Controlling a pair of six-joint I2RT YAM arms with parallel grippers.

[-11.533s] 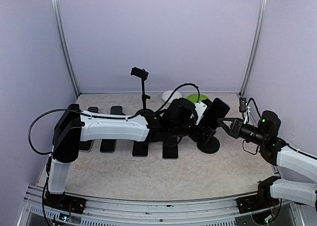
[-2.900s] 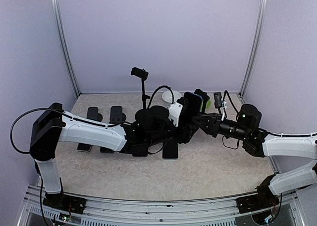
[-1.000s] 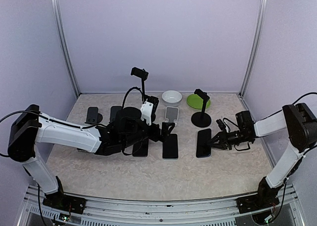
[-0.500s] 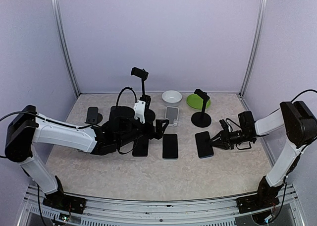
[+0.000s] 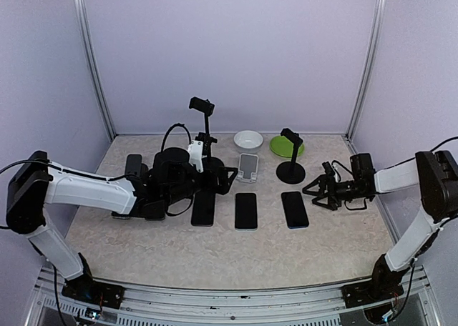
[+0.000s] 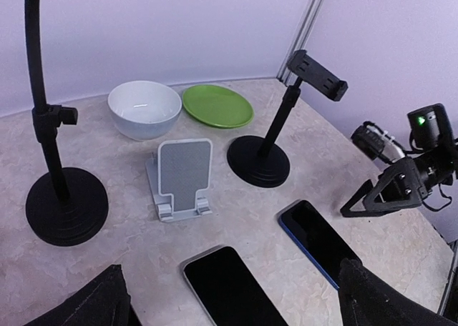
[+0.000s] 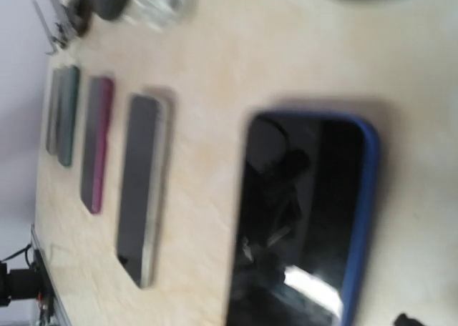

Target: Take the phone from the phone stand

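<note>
- The blue-edged phone (image 5: 294, 209) was off the phone stand (image 5: 290, 159). It lay flat and screen up on the table (image 5: 215, 258), just in front of the stand's round base.
- Right claw (image 5: 311, 196) sat low, just to the right of the phone. Its jaws were spread wide and weren't gripping anything, and from the top view it looked clear of the phone's edge.
- Left claw (image 5: 226, 179) was wide open too and held nothing. It hovered just behind two of the four other dark phones (image 5: 245, 210), which lay in a row to the left of the blue one.
- A little grey stand (image 5: 248, 166) stood behind that row, with a white bowl (image 5: 248, 139) and a green plate (image 5: 278, 146) further back by the wall.
- A tall black stand (image 5: 205, 119) rose behind the left claw.
- The right wrist shot was pretty blurry, but you could make out the phone's dark screen and blue rim flat on the table.
</note>
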